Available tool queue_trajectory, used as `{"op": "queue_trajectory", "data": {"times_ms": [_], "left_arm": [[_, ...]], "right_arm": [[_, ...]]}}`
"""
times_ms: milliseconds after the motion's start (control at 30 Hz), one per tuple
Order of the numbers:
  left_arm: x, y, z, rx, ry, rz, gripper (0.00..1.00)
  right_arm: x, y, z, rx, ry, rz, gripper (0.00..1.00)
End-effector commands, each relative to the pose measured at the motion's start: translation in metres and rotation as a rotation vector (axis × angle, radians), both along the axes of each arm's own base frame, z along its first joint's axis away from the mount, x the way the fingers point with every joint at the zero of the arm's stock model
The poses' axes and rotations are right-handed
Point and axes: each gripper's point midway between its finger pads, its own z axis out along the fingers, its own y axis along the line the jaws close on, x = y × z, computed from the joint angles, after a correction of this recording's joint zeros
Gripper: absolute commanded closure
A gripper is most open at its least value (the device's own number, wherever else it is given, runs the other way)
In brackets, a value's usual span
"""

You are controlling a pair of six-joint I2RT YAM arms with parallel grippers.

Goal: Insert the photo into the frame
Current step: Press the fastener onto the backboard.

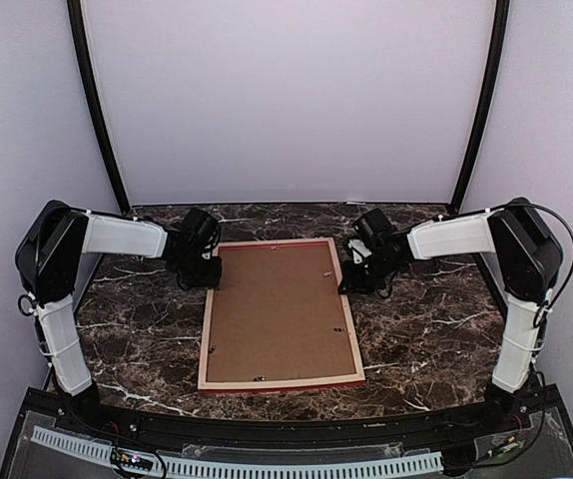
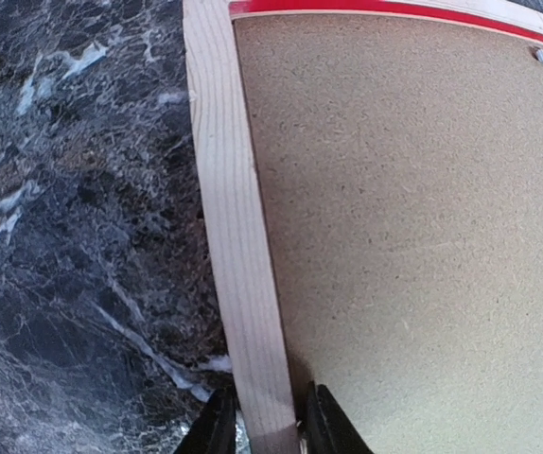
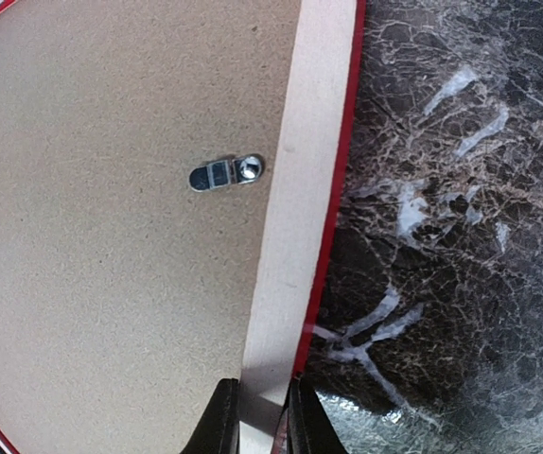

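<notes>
The jaws of the left arm are open around one rail and those of the right arm clamp the opposite rail of the face-down frame on the marble bench.

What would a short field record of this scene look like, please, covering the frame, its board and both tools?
frame: lies back up on the table, pale wood rails upward, red edge showing
board: brown, fills the frame; a metal clip sits on it near the right rail
left tool: open around the frame's left rail
right tool: shut on the frame's right rail
photo: not visible in any view
</notes>
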Motion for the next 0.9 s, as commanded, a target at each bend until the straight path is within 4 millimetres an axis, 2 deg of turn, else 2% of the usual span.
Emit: {"op": "queue_trajectory", "data": {"times_ms": [0, 167, 400, 567, 867], "left_arm": [[-0.023, -0.007, 0.006, -0.048, 0.054, -0.052, 0.66], [-0.024, -0.006, 0.028, -0.069, 0.013, -0.05, 0.51], [-0.044, -0.006, 0.037, -0.129, 0.007, -0.072, 0.37], [-0.042, -0.002, 0.025, -0.083, 0.019, -0.079, 0.34], [-0.023, 0.011, -0.001, 0.069, 0.031, -0.072, 0.34]], "right_arm": [[-0.008, 0.01, -0.01, 0.015, 0.015, 0.068, 1.0], [-0.009, 0.008, -0.012, 0.014, 0.017, 0.064, 1.0], [-0.009, 0.009, -0.011, 0.019, 0.015, 0.061, 1.0], [-0.009, 0.009, -0.012, 0.021, 0.016, 0.06, 1.0], [-0.011, 0.009, -0.011, 0.033, 0.018, 0.052, 1.0]]}}
